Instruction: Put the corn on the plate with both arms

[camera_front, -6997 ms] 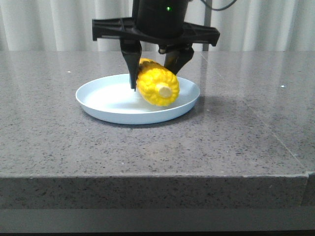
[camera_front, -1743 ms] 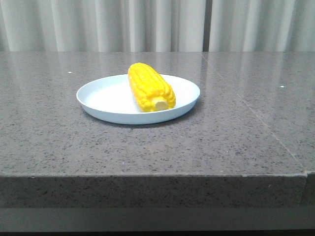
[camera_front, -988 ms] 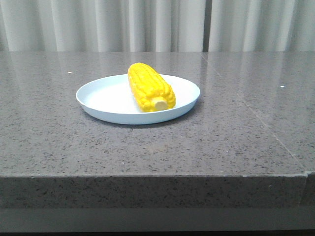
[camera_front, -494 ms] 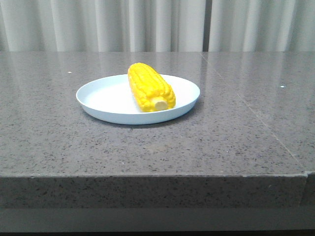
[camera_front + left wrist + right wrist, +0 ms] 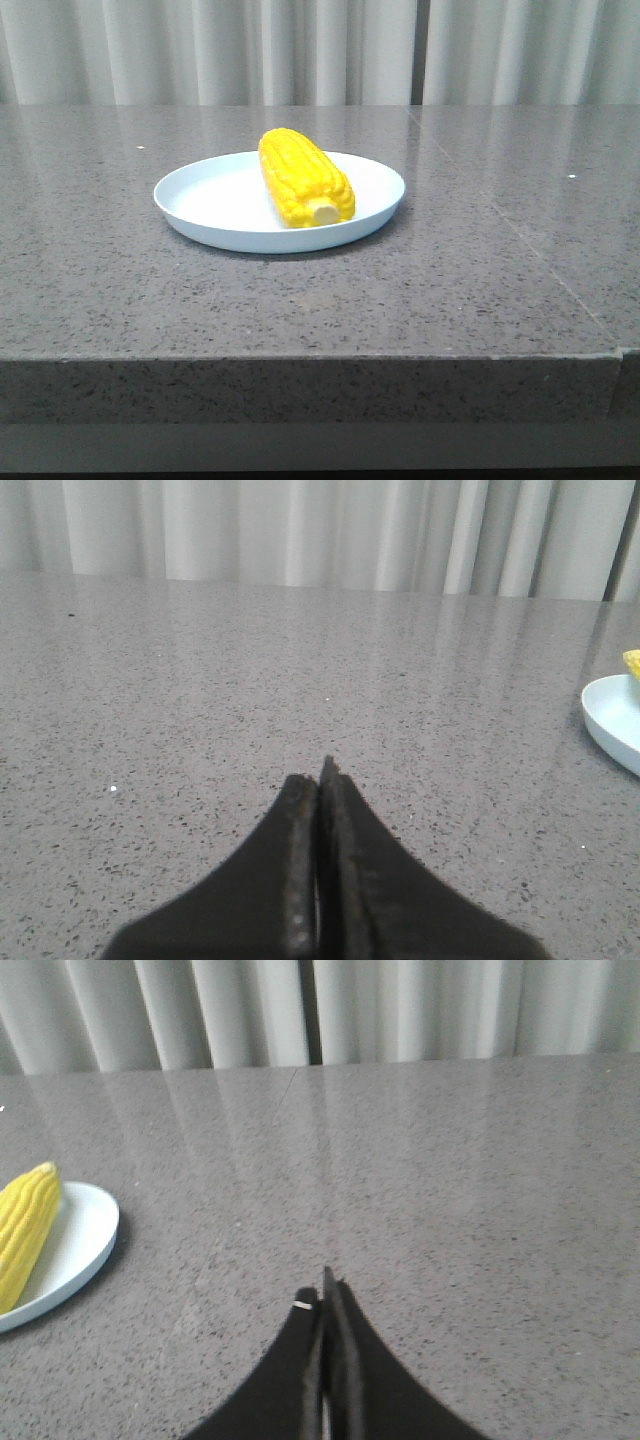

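**Corn's on the plate, both grippers pressed closed**

So the corn (image 5: 304, 179) is lying on its side in the plate (image 5: 200, 200), sitting in the right half of it, pale stub end pointing toward the camera and a bit to the right. The far tip reaches up near the back rim. The plate sits on the grey speckled stone table (image 5: 450, 270), roughly mid-table, with white curtains (image 5: 200, 50) behind.

No arms show up in the front view. On the wrist cams, the left gripper (image 5: 319, 780) has its black fingers squeezed together with nothing between them, held well above bare tabletop, plate edge just peeking in at the side. The right gripper (image 5: 324, 1295) is the same deal: fingers pinched flat against each other, holding nothing, with the plate and corn off to one side, well apart from it.
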`<state>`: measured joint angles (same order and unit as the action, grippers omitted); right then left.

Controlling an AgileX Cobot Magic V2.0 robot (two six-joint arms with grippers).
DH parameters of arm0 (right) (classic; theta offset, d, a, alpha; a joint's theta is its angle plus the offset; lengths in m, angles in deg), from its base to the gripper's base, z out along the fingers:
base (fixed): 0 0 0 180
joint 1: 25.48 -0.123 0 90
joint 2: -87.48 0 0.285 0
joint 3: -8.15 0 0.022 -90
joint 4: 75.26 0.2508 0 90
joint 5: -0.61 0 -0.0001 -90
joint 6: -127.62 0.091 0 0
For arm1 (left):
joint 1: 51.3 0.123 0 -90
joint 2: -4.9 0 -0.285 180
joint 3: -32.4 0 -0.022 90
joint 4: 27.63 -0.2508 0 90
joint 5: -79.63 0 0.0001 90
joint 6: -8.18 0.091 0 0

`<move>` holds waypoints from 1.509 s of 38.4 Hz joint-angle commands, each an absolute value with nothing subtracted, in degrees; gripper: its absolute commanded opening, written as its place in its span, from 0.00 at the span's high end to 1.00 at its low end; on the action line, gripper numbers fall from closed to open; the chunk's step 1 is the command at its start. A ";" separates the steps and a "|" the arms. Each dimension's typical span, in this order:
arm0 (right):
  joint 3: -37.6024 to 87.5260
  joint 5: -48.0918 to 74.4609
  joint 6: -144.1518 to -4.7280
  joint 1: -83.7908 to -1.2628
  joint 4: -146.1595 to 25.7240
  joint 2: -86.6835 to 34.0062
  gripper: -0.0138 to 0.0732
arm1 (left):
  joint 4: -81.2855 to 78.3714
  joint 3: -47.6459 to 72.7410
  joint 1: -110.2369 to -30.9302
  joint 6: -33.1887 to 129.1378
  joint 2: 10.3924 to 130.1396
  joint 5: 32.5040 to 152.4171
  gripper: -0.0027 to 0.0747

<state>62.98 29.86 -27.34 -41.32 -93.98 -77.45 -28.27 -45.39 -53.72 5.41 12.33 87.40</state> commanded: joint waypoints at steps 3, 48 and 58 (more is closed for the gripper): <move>65.41 19.15 -39.97 -37.04 -85.58 -76.96 0.91 | -27.63 -46.63 -53.60 5.08 11.33 82.13 0.99; 85.61 7.89 -51.87 -26.98 -68.28 -86.32 0.91 | -27.63 -46.63 -53.60 5.08 11.33 82.13 0.99; 85.61 7.89 -51.87 -26.98 -68.28 -86.32 0.91 | -27.63 -46.63 -53.60 5.08 11.33 82.13 0.99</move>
